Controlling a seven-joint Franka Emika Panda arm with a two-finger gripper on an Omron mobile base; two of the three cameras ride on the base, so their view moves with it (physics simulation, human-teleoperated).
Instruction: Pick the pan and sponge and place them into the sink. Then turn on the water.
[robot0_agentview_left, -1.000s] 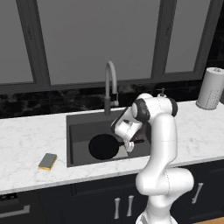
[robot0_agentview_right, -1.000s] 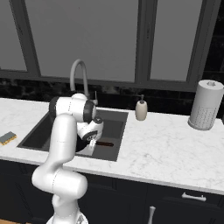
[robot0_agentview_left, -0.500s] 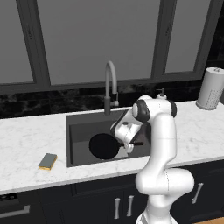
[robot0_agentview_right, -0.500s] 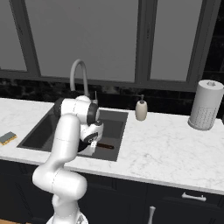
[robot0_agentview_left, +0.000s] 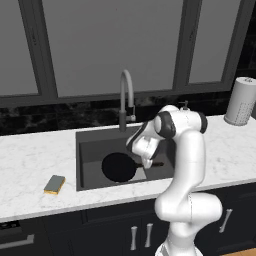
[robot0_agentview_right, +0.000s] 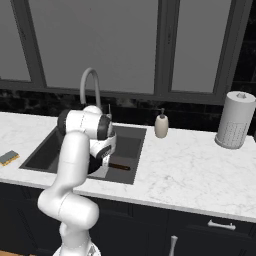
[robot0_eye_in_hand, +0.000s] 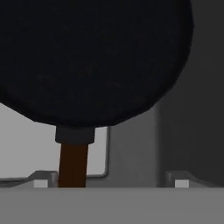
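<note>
— What is seen, starting with the biggest things?

— A white marble bench (robot0_agentview_left: 30, 160) is spread across the middle of the left base view, and the dark sink (robot0_agentview_left: 92, 145) is set into it at frame centre. A grey gooseneck faucet (robot0_agentview_left: 126, 95) is stood at the sink's far rim; no stream is seen from it.

— And the pan?

— The pan (robot0_agentview_left: 119, 166) is laid flat on the sink bottom, in the lower middle of the left base view. In the hand view its black disc (robot0_eye_in_hand: 94, 57) is spread over the upper frame, with the reddish-brown handle (robot0_eye_in_hand: 73, 170) pointed down toward the lower left. In the right base view the handle (robot0_agentview_right: 120, 167) is seen just right of the arm.

— How is the claw held?

— The claw (robot0_eye_in_hand: 109, 180) is held low over the handle end of the pan. Its two tips are seen wide apart at the bottom of the hand view; the handle is placed close beside the left tip (robot0_eye_in_hand: 41, 180), well apart from the right one. Nothing is clamped.

— The smaller items?

— The sponge (robot0_agentview_left: 54, 184) is left on the bench at the lower left of the left base view, apart from the sink. A paper towel roll (robot0_agentview_right: 234, 120) is stood at the right of the right base view, and a soap dispenser (robot0_agentview_right: 161, 124) near its centre.
</note>
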